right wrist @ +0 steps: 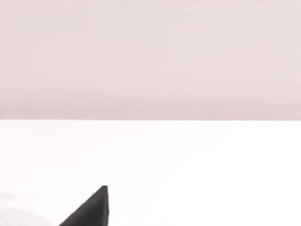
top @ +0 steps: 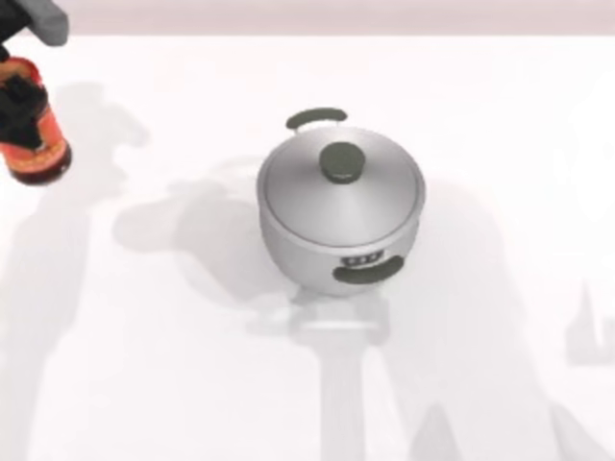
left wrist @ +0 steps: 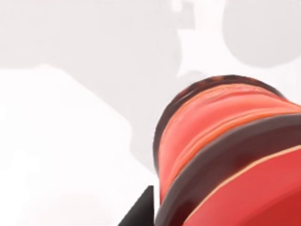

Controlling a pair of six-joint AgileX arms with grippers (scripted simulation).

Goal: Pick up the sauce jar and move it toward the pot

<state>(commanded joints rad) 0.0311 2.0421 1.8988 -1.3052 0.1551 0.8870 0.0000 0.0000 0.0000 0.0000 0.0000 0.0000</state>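
The sauce jar, dark with a red-orange lid and orange-red label, hangs tilted at the table's far left, above its own shadow. My left gripper is shut on it, dark fingers around its upper part. In the left wrist view the sauce jar fills the lower right of the picture, with one dark fingertip beside it. The pot, silver with a domed lid, dark knob and two dark handles, stands at the table's middle, well to the right of the jar. My right gripper is out of the top view, open and holding nothing.
The white table carries only grey shadows of the arms around the pot. The right wrist view shows bare table and a pale wall behind it.
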